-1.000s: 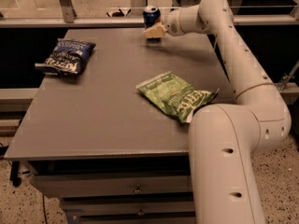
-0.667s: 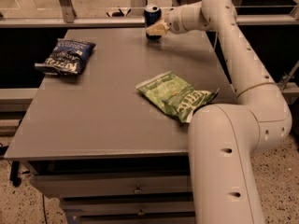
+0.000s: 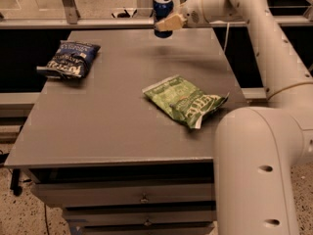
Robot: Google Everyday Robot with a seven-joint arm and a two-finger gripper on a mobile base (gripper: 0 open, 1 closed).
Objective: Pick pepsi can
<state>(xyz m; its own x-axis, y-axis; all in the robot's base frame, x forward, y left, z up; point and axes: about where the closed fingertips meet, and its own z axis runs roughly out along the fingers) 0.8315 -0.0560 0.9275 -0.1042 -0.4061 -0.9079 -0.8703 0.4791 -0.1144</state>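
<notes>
Pepsi can [image 3: 163, 6] gripped at far edge of worktop [image 3: 112, 131].
Left: dark blue chip bag [image 3: 69, 59] lying flat; centre rear: gripper [image 3: 165, 24] entering from the right, fingers [image 3: 172, 21] clamped on the upright can's lower body; right of centre: green chip bag [image 3: 187, 101], well apart from the can.

Dim warm light on far-edge pincer [image 3: 163, 23]

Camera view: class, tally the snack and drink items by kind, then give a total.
Drink cans: 1, the pepsi can, held in the gripper at the far edge of the table
Chip bags: 2, the dark blue chip bag and the green chip bag
Total: 3
</notes>
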